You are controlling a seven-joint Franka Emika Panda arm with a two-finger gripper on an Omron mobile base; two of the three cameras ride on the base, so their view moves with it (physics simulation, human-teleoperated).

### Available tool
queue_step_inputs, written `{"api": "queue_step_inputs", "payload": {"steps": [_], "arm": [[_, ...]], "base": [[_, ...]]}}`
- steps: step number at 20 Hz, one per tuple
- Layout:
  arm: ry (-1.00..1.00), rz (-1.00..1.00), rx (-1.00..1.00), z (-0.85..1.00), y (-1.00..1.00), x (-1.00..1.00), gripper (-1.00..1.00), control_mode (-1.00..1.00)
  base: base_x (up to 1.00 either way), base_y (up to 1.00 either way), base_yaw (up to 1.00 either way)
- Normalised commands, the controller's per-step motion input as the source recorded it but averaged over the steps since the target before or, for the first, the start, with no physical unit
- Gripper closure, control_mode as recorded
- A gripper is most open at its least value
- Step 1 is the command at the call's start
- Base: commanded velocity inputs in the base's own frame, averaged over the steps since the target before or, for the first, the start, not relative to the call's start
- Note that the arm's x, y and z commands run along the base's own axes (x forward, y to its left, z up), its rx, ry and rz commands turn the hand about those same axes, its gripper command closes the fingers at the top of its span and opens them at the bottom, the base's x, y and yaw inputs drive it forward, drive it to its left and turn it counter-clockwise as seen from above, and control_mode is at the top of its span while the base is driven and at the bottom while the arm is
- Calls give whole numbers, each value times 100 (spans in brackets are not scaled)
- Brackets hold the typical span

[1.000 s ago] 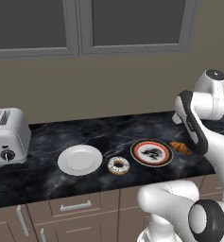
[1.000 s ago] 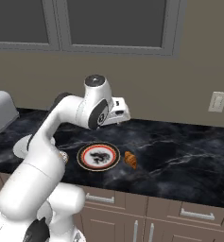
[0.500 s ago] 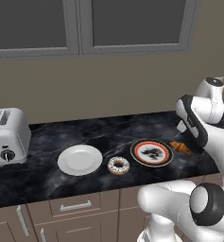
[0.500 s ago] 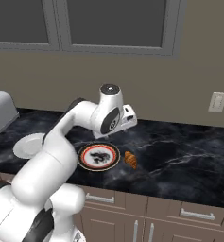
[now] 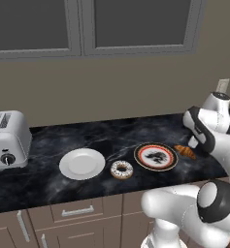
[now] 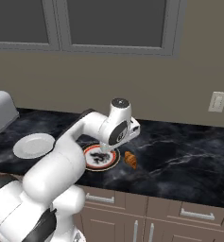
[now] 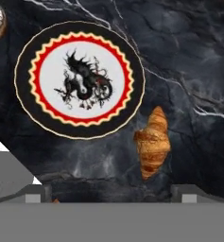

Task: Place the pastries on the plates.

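Note:
The golden-brown croissant (image 7: 152, 142) lies on the dark counter just right of the black-rimmed plate (image 7: 79, 79) with its orange-red ring and dark motif. My gripper (image 7: 112, 193) hangs open above the counter, close to the croissant, its fingertips (image 7: 38, 192) wide apart with nothing between them. The iced ring donut (image 5: 121, 169) sits between the patterned plate (image 5: 156, 156) and the plain white plate (image 5: 82, 163). Both plates are bare. In the right base view the croissant (image 6: 130, 159) lies below and right of my hand.
A silver toaster (image 5: 7, 140) stands at the counter's left end. A wall outlet (image 6: 218, 101) is on the wall to the right. The counter's front edge runs close to the donut, above drawers (image 5: 77, 211).
My hand has come forward and lower over the counter, from beyond the patterned plate to beside the croissant. The pastries and plates have not moved.

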Motion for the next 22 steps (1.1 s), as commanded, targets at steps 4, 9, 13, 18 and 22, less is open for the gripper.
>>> {"api": "queue_step_inputs", "payload": {"steps": [4, 9, 13, 18, 22], "arm": [[21, 11, -11, -27, -1, 5, -100, -100], [13, 12, -1, -37, -18, 19, -100, -100], [8, 14, 0, -42, -22, 23, -100, -100], [5, 8, 0, -33, -7, 29, -100, -100], [3, 2, 0, -25, 1, 31, -100, -100]], "base": [[0, 0, 0], [0, 0, 0], [0, 0, 0], [0, 0, 0], [0, 0, 0]]}}
